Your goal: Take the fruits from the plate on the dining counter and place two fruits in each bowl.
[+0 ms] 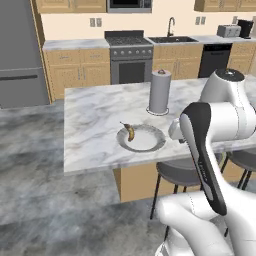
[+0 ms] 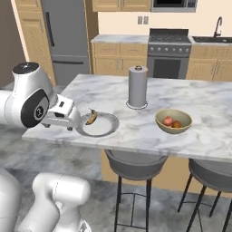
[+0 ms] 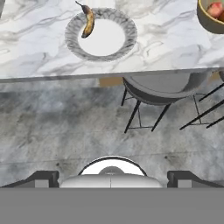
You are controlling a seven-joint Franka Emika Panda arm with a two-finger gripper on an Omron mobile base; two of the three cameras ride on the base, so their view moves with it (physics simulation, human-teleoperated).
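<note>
Hand view looks down on the long white marble dining counter with grey veins (image 3: 39,48), where a round, shallow light-grey plate with a raised rim (image 3: 127,35) lies near the front edge. On that plate rests a small yellow banana with dark tips (image 3: 88,21), lying against the plate's left rim; the remainder of the plate is bare. At the top right corner of the same view sits a deep tan-yellow bowl (image 3: 203,19), well apart from the plate, holding a red round fruit (image 3: 215,8). Right base view shows this bowl (image 2: 162,123) more fully: the red fruit (image 2: 168,121) and an orange round fruit (image 2: 176,124) lie side by side inside it, touching. A tall grey paper-towel roll on a stand (image 2: 137,87) stands upright behind and between plate and bowl. Grey round stools (image 2: 135,165) tuck under the counter's edge. The two-finger gripper (image 3: 112,178) has its dark fingertips (image 3: 43,178) spread wide, with nothing between them, over the floor in front of the counter.
</note>
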